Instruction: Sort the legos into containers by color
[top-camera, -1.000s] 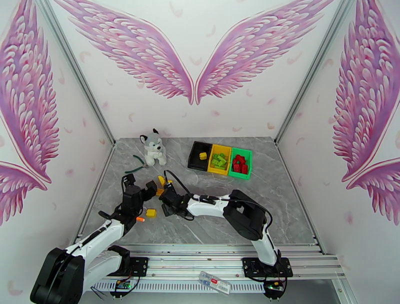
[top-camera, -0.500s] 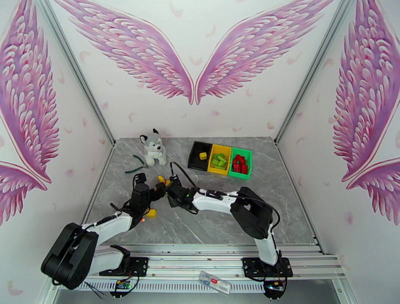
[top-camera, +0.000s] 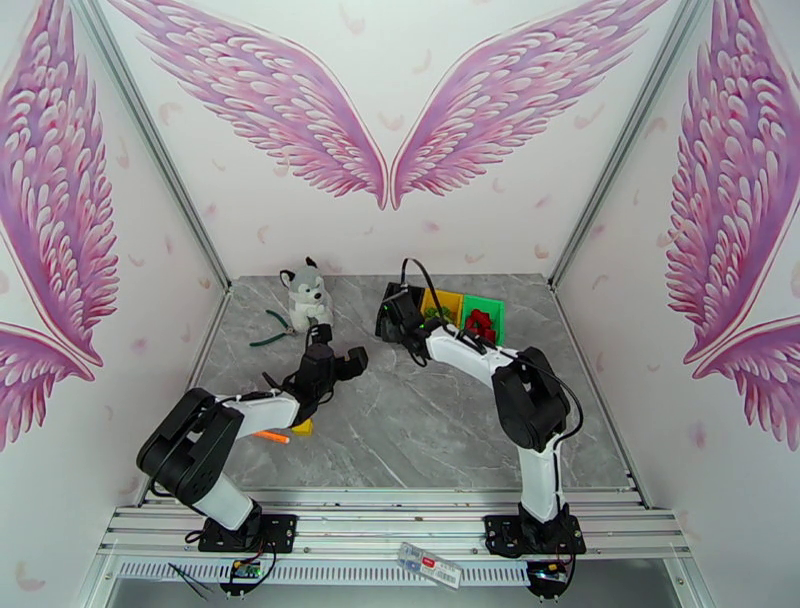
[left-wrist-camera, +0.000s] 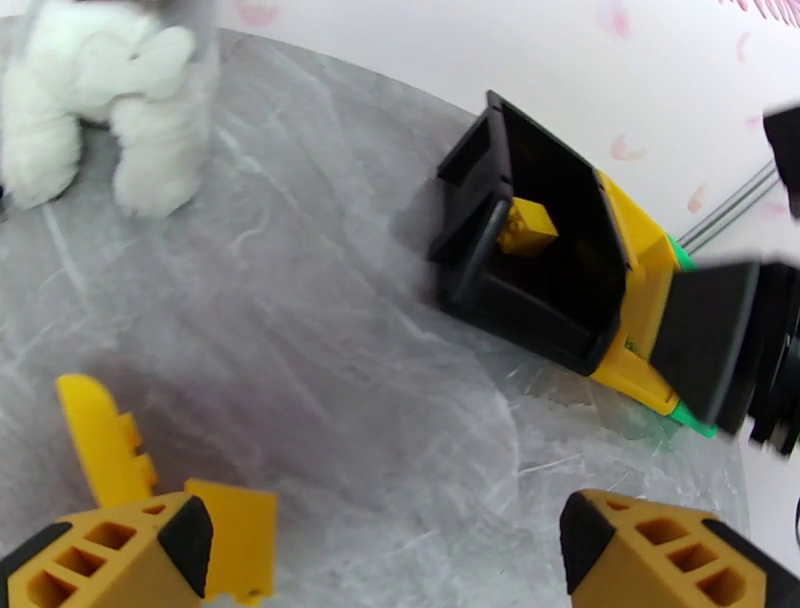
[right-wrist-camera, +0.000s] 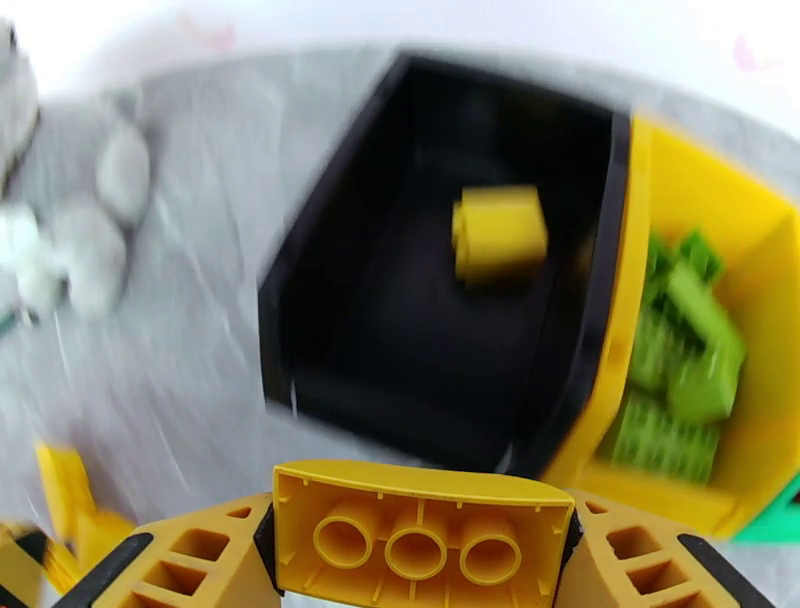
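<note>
**Left gripper (left-wrist-camera: 385, 540) spread wide, right gripper (top-camera: 397, 318) pinching a yellow brick (right-wrist-camera: 420, 535) at the bins**

At the left, the left gripper hangs low over the grey marbled table (left-wrist-camera: 300, 330). Its jaws are well apart with nothing between them, and its orange fingertips (left-wrist-camera: 100, 552) are ribbed with open cells. Just beside the left one lie loose yellow bricks (left-wrist-camera: 100, 445) of glossy plastic, one tilted so its side studs show. Whether the fingertip touches the flatter one cannot be told. Beyond them sits a fluffy white plush dog (left-wrist-camera: 110, 110).

Farther right, the right gripper hovers at the black bin (right-wrist-camera: 390, 330). Its fingers are pressed on the ends of the smooth yellow brick, whose hollow underside shows three round tubes. Inside the black bin lies one more yellow block (right-wrist-camera: 498, 232). Joined to that bin is the yellow bin (right-wrist-camera: 700, 195), heaped with studded light green bricks (right-wrist-camera: 685, 350). Next comes the green bin (top-camera: 493, 303), which holds red bricks (top-camera: 480, 325).
</note>
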